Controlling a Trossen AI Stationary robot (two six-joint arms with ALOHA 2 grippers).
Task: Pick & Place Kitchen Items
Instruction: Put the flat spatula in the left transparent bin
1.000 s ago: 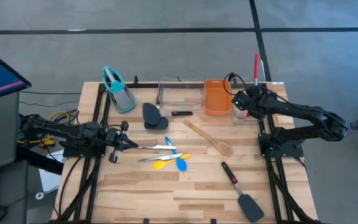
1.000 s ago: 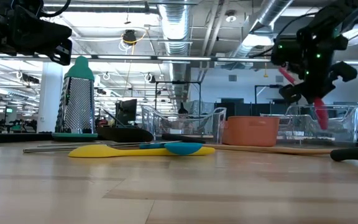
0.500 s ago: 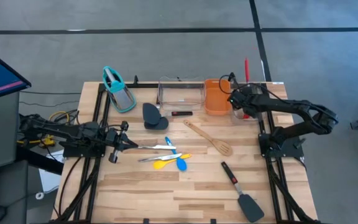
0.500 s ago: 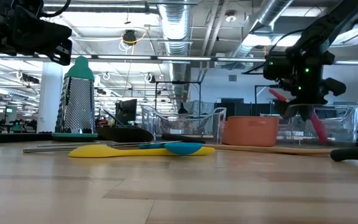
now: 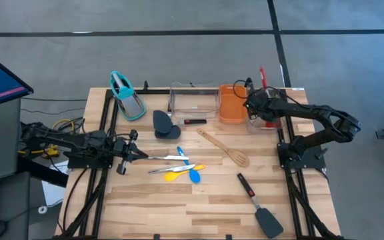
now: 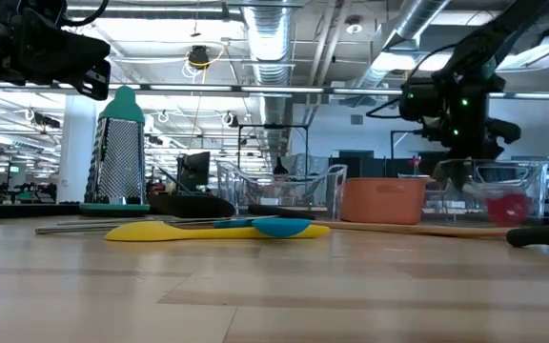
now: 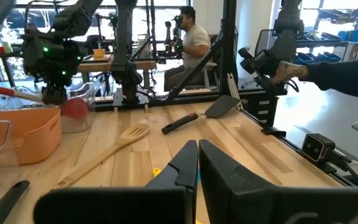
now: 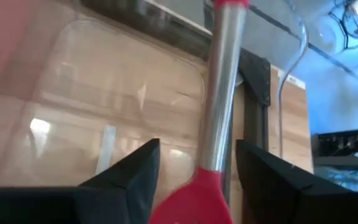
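Red steel-handled spoon (image 5: 263, 75) sits in the clear plastic tray (image 6: 527, 176) at the worktop's (image 5: 205, 200) far right corner, red bowl (image 6: 509, 208) down on the tray floor, steel handle leaning up over the rim. Right gripper (image 5: 253, 107) hangs directly above that tray, just beside the orange tub (image 5: 231, 103), arm stretched in from the right edge with the elbow bent back, fingers (image 8: 132, 171) spread apart either side of the handle and not pinching it. Left gripper (image 5: 133, 152) hovers low at the left side, arm lying flat along the edge, fingers (image 7: 185, 165) pressed together on nothing, pointing toward the silver table knives (image 5: 165, 157). Blue and yellow spoons (image 5: 182, 171), wooden slotted spoon (image 5: 223, 147) and black spatula (image 5: 257, 204) lie out on the boards.
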